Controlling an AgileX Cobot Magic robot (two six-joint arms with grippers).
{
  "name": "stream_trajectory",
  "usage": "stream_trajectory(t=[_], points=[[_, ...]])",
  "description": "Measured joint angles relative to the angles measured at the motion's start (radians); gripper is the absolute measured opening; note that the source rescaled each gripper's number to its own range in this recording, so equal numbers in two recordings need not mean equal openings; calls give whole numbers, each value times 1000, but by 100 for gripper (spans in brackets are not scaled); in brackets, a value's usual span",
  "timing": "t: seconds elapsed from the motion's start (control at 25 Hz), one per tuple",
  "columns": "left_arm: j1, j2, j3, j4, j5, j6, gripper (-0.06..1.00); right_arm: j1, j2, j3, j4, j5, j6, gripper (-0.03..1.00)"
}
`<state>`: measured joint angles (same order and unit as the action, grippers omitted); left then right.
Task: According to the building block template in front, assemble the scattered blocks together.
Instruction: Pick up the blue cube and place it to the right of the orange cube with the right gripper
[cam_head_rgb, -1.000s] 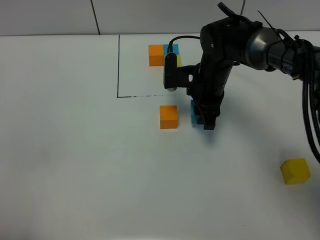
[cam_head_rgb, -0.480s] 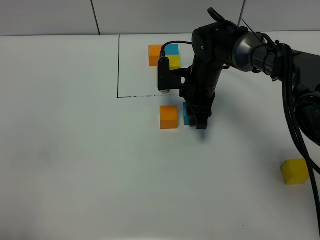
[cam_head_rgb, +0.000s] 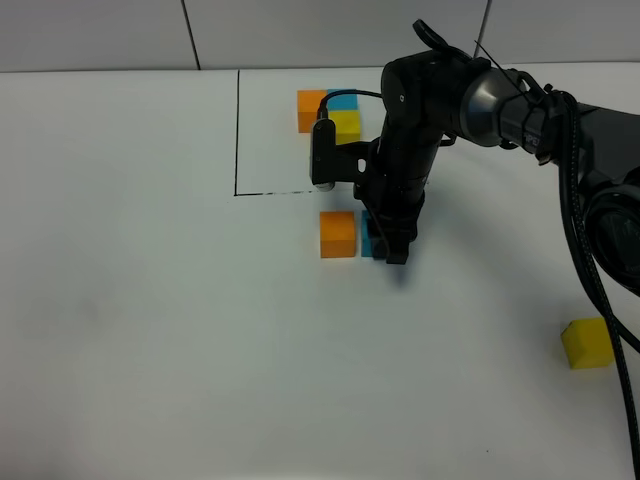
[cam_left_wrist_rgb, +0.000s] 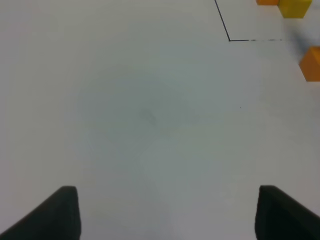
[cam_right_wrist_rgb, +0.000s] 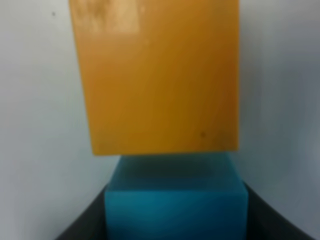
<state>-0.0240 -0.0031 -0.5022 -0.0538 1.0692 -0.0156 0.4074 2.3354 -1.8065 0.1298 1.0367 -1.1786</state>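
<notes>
Right claw (cam_head_rgb: 390, 245), clamped on blue cube (cam_right_wrist_rgb: 175, 200), seats it beside orange cube (cam_head_rgb: 338, 234); next: release, fetch yellow cube (cam_head_rgb: 587, 343). Left claw (cam_left_wrist_rgb: 165, 215) gapes, empty.

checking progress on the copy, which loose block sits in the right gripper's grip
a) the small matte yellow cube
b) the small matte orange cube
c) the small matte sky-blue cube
c, the small matte sky-blue cube sits between the closed fingers of the right gripper, right next to the loose orange cube, while the loose yellow cube lies far off on its own.
</notes>
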Motion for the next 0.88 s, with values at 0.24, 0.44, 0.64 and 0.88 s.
stream_trajectory(t=[0.24,0.44,0.64,0.88], points=[[0,0,0,0,0,0,55,11,0,0,5,-6,0,2],[0,0,0,0,0,0,55,11,0,0,5,-6,0,2],[0,0,0,0,0,0,55,11,2,0,5,-7,-11,2],[0,0,0,0,0,0,55,11,2,0,4,-8,-40,2]])
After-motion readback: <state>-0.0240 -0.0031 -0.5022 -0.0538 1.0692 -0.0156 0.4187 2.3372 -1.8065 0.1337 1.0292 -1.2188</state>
